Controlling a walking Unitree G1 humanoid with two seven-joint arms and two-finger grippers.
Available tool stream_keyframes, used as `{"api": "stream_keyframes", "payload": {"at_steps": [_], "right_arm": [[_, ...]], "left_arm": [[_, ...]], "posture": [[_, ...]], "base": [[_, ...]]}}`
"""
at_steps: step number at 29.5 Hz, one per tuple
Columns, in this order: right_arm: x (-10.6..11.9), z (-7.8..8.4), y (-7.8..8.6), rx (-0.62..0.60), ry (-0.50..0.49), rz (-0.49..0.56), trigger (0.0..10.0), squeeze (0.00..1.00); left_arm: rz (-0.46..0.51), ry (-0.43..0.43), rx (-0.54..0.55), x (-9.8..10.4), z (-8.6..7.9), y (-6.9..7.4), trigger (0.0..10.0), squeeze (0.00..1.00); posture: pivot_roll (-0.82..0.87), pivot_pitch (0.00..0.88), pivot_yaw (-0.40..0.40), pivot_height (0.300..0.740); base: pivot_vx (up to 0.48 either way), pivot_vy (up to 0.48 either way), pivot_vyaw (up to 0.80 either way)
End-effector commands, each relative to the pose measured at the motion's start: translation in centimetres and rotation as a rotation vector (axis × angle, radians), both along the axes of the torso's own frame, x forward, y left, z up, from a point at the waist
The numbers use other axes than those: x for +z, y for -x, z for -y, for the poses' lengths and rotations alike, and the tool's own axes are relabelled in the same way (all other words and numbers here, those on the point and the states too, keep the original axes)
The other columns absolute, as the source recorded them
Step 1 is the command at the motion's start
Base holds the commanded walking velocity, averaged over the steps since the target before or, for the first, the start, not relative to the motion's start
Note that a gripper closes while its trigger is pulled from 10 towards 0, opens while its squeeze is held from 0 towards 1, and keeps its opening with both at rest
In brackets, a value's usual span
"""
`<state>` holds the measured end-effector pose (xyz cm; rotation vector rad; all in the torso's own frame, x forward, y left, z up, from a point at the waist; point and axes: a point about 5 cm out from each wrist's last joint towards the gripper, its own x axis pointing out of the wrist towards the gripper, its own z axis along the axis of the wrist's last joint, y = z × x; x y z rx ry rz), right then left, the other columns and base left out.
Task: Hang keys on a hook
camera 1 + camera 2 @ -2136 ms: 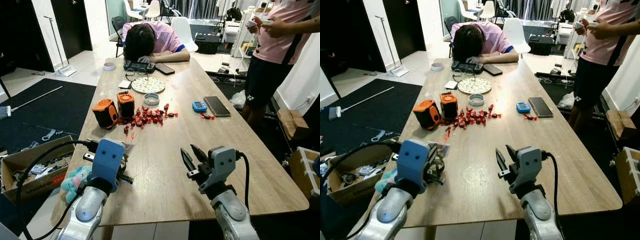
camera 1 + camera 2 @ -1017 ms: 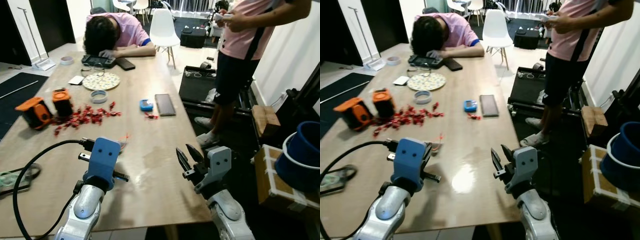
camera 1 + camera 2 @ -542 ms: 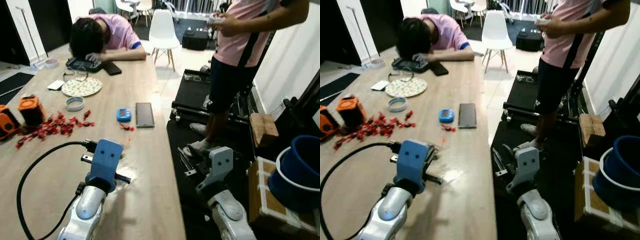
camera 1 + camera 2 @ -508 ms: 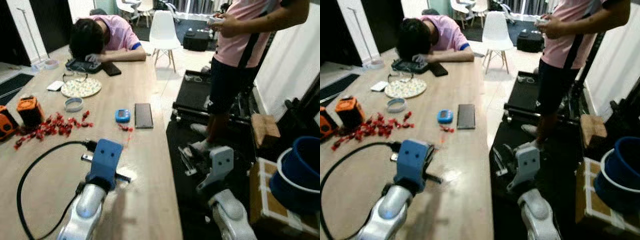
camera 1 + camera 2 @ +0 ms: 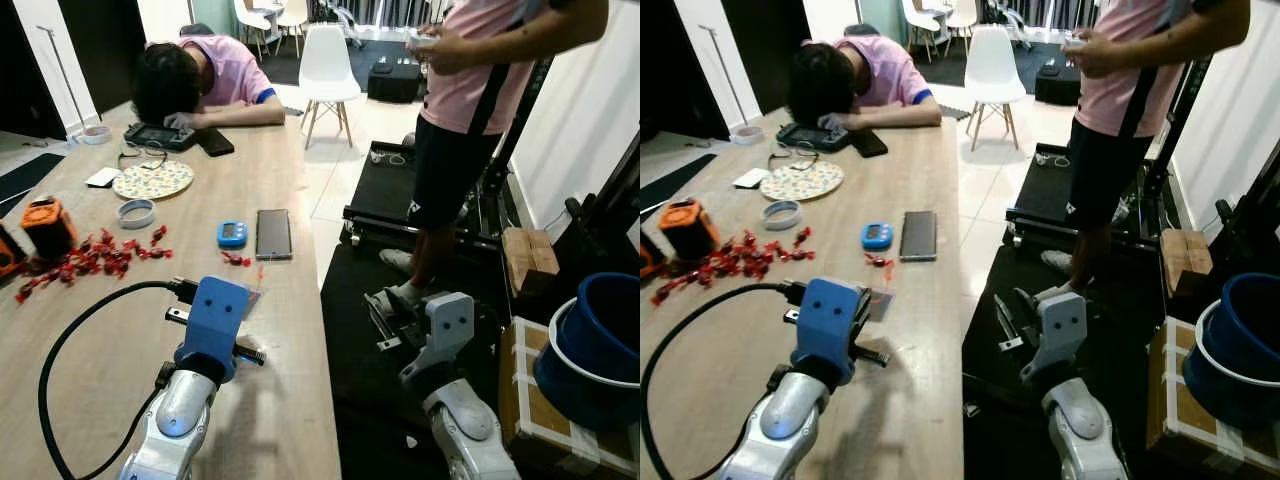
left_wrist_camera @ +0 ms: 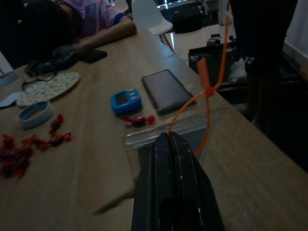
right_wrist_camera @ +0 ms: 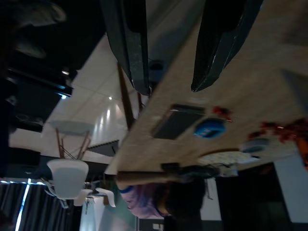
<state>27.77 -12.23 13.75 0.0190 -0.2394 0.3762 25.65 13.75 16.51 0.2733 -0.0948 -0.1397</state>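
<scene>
A long wooden counter [image 5: 290,330] ran from the near left to the far side of the room, its right edge bordering a dark floor mat [image 5: 370,330]. At the far end a person in a pink shirt [image 5: 205,75] sat slumped forward with head on the counter, while a second person in a pink top and dark shorts [image 5: 465,120] stood to the right of it, hands [image 5: 435,45] together at chest height. A white chair [image 5: 330,55] stood beyond them, and a blue bucket [image 5: 590,345] sat on a cardboard box [image 5: 545,415] at the near right.

The robot's left end effector [image 6: 169,139] was held low over the near part of the counter, its black fingers clenched on a clear plastic key tag [image 6: 192,127] with an orange cord [image 6: 211,82] looping up from it; the keys themselves could not be made out. The right end effector [image 5: 1008,312] hung off the counter's right edge above the mat, its fingers [image 7: 132,45] released and spread apart.

Farther along the counter lay a patterned round plate [image 5: 152,180], a black smartphone [image 5: 273,233], an orange tape measure [image 5: 48,222], a roll of tape [image 5: 136,212], a small blue timer [image 5: 232,234] just left of the phone, and a scatter of red wrapped candies [image 5: 95,255].
</scene>
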Motion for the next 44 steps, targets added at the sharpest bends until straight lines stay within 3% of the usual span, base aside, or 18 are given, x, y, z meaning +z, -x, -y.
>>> {"api": "stream_keyframes", "payload": {"at_steps": [1,11,44], "right_arm": [[-0.39,0.19,0.04,-0.005,-0.003,-0.013,10.0,0.00],[-0.40,0.18,-0.03,-0.006,-0.002,-0.014,10.0,0.00],[-0.45,0.11,-0.22,0.003,0.004,-0.012,10.0,0.00]], "left_arm": [[-0.009,-0.007,0.010,-0.18,-0.15,0.15,10.0,0.00],[-0.009,-0.015,0.012,-0.19,-0.12,0.10,10.0,0.00],[-0.008,-0.022,0.012,-0.38,-0.09,0.06,10.0,0.00]], "posture": [[0.09,0.077,-0.011,0.740],[0.09,0.077,-0.011,0.740],[0.09,0.065,-0.014,0.740]], "base": [[0.000,0.000,0.00],[-0.082,0.000,0.00],[-0.342,0.000,0.00]]}}
